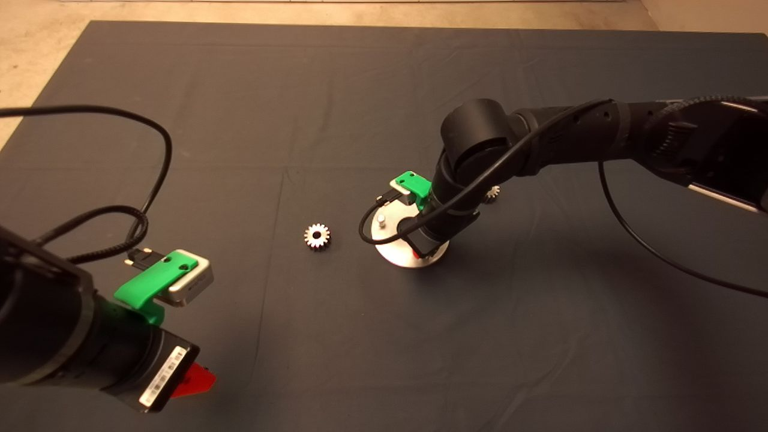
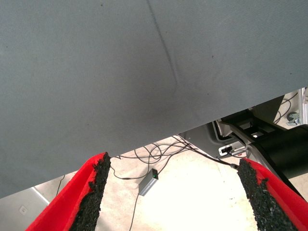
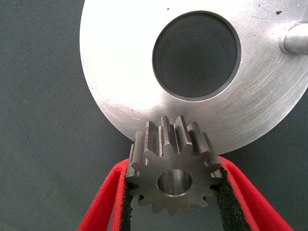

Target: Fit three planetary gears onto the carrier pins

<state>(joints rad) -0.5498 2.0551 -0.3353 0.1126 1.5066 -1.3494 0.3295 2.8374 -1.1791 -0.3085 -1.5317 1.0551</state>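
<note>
Holding a small gear (image 3: 174, 167) tight between its two red fingers (image 3: 103, 207), the right hand (image 3: 174, 202) hangs just over the rim of the round silver disc (image 3: 125, 72). This gear is dark grey metal with pointed teeth all around and a smooth round hole in the middle. The black pads press on its two sides. It sits at the edge of the disc, with its hole facing up.

The disc is flat and shiny, with fine scratches and a big round hole in its centre where the dark mat (image 1: 372, 78) shows through. One short silver pin (image 3: 294, 41) stands up near the far rim. From above, the disc lies near the middle of the bench, mostly hidden under the right arm (image 1: 540, 144), and one bare pin shows there too.

A second gear (image 1: 317, 236) lies flat on the mat, near the disc on its left side. A third gear (image 1: 492, 192) peeks out behind the right arm, on the other side of the disc.

The left hand (image 2: 173, 197) waits at the lower left edge of the mat. Its fingers are spread wide apart and hold nothing. Past the mat's edge it sees the floor with some cables (image 2: 159, 151).
</note>
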